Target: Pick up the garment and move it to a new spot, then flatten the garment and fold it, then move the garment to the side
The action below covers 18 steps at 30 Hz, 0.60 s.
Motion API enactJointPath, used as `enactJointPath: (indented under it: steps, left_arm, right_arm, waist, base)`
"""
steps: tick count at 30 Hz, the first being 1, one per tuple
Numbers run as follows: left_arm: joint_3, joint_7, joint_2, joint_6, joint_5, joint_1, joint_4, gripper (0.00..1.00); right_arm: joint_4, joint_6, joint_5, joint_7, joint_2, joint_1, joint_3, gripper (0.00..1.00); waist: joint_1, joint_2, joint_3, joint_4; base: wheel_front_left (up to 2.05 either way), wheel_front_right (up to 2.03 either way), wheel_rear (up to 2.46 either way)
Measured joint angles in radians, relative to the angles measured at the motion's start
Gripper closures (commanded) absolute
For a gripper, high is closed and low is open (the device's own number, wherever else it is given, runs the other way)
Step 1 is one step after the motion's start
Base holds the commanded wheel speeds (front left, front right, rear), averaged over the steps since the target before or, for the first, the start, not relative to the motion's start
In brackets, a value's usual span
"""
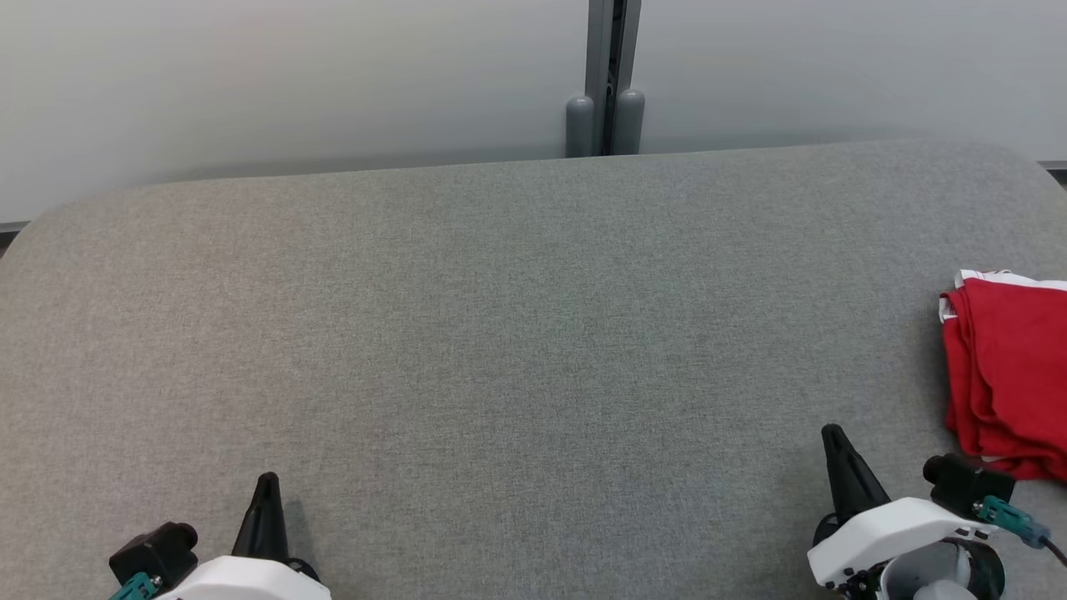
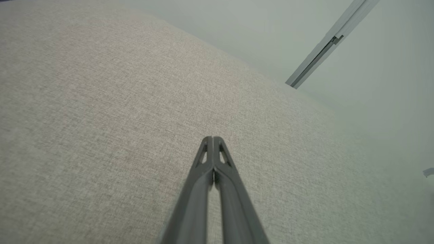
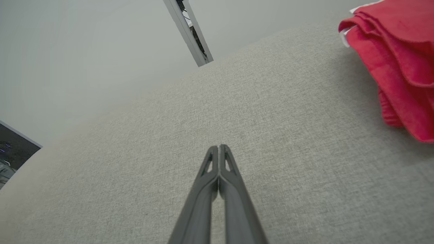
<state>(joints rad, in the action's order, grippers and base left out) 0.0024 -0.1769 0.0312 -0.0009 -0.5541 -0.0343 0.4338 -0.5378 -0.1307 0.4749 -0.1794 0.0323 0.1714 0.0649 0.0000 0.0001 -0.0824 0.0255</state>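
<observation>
Both closed tight and empty: red garment [image 1: 1010, 375] lies just right of right claw [image 1: 830, 433], well apart from left claw [image 1: 267, 481].

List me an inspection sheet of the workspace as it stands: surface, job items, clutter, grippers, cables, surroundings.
Surface: grey fabric table, rounded far corners, no creases or stains seen.
Job's things: red garment with white trim, lying in folded layers at the table's right side, partly cut off by the picture's edge.
Clutter: nothing seen.
Grippers: left gripper shut, holding nothing, over bare table at the near left. Right gripper shut, holding nothing, near right, beside the garment but apart from it.
Cables: teal connector with a dark cable at the right wrist, clear of the garment.
Surroundings: pale wall behind the table, with a grey post at its middle.
</observation>
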Motion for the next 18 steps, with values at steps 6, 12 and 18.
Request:
enactJointPath:
  steps: [6, 12, 18]
  left_arm:
    - [0.009, 0.025, 0.001, -0.012, -0.09, -0.004, -0.016, 1.0]
    - [0.017, 0.046, 0.002, -0.02, -0.178, -0.011, -0.033, 1.0]
    - [0.026, 0.069, 0.004, -0.031, -0.258, -0.013, -0.046, 1.0]
  right_arm:
    - [0.024, 0.0, 0.1, 0.027, 0.001, -0.004, -0.018, 1.0]
    - [0.047, 0.0, 0.192, 0.049, 0.002, -0.014, -0.029, 1.0]
    - [0.072, 0.0, 0.277, 0.072, 0.002, -0.017, -0.045, 1.0]
  waist:
    - [0.0, 0.0, 0.004, -0.001]
    - [0.0, 0.0, 0.009, -0.003]
    - [0.0, 0.0, 0.013, -0.004]
  base:
    - [0.0, 0.0, 0.0]
    - [0.0, 0.0, 0.0]
    - [0.0, 0.0, 0.0]
